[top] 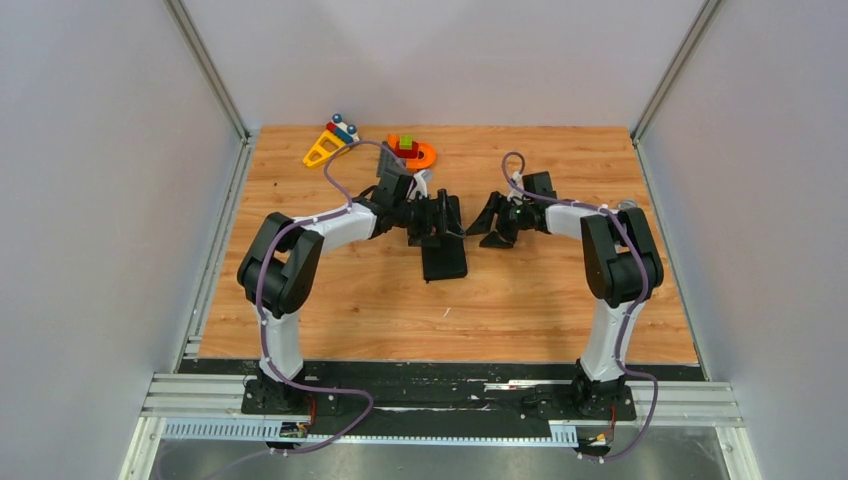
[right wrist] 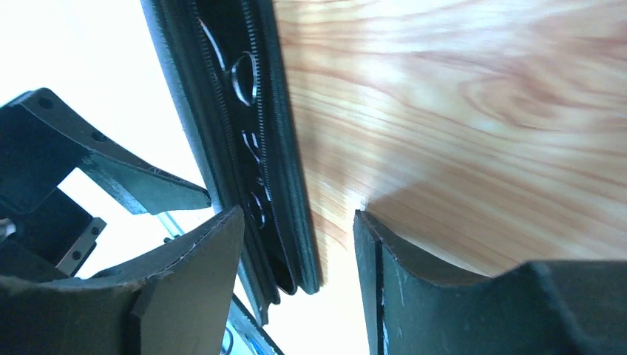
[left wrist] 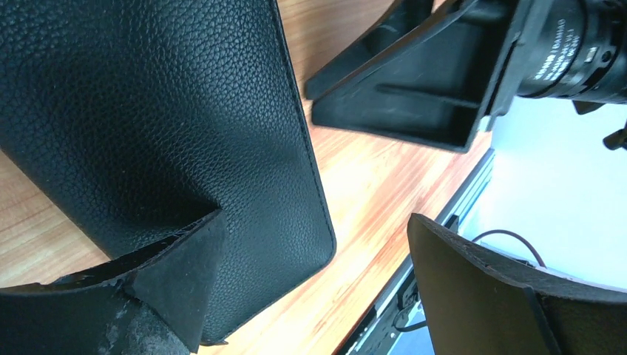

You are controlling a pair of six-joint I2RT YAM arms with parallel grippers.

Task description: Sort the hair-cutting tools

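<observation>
We see a flat black grained-leather zip case [top: 444, 262] lying on the wood-grain tabletop [top: 560, 310], between the two arms. The left hand [top: 437, 218] hangs over the case's far end with its fingers spread wide. In its wrist view one finger [left wrist: 177, 274] overlaps the case's edge, while the other [left wrist: 503, 296] stands clear beside it.

The right hand [top: 497, 224] sits low just to the right of the case, facing the left hand. Its fingers stand apart and pinch nothing. The case's zipped edge runs down between them, close against one finger [right wrist: 192, 281], while a strip of bare wood shows between it and the other finger [right wrist: 392, 281].

Through the parted zip we make out the slim silver metal scissors [right wrist: 244, 74], their ring handles lying inside the case.

At the far edge of the tabletop, beyond the left arm, rest a yellow triangular toy block [top: 322, 150] and an orange ring-shaped toy [top: 425, 155] with small blocks on it.
</observation>
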